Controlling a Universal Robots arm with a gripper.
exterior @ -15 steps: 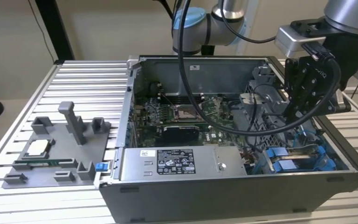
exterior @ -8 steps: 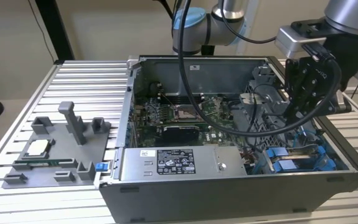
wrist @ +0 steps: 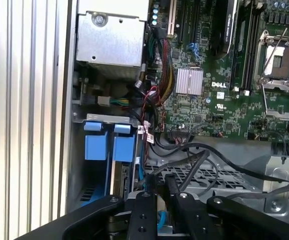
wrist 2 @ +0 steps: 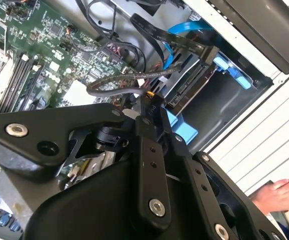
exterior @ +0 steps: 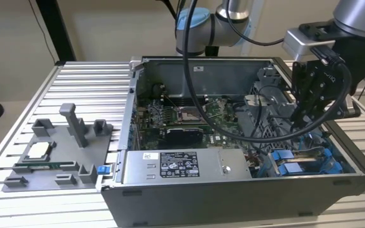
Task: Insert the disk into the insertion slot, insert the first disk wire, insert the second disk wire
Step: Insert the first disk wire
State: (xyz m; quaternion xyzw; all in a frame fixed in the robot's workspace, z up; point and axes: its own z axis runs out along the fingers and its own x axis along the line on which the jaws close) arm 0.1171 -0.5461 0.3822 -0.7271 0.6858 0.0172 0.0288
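A: What takes up the most room?

B: The slatted metal table [exterior: 81,76]. On it sits the open computer case [exterior: 233,199], with a grey fixture tray [exterior: 49,161] beside it on the exterior view's left. The robot arm [exterior: 360,19] reaches down into the case from the exterior view's upper right.

A: And inside the case?

B: The green motherboard [exterior: 182,114] covers the floor. The grey labelled power-supply box [exterior: 176,166] lies along the near wall. The insertion slot [exterior: 290,164], with its blue rails, is in the near corner on the exterior view's right.

A: Where's the disk?

B: Already seated in that slot. In the second wrist view the disk [wrist 2: 189,87] stands on edge in the bay. Its blue frame [wrist 2: 182,127] sticks out at the open end, and a blue cable [wrist 2: 184,27] curves over it.

A: And the claw, relative to it?

B: The gripper [exterior: 300,124] hangs low inside the case, just above the slot. In the second wrist view its tip [wrist 2: 152,102] is just beside the disk's exposed edge. I cannot tell whether they touch.

A: Apart or together?

B: Drawn together. The fingers [wrist: 149,200] are pinched on the end of a black disk wire [wrist 2: 114,80], which loops back over the motherboard.

A: Anything smaller?

B: A person's hand [wrist 2: 279,192] rests on the table outside the case.
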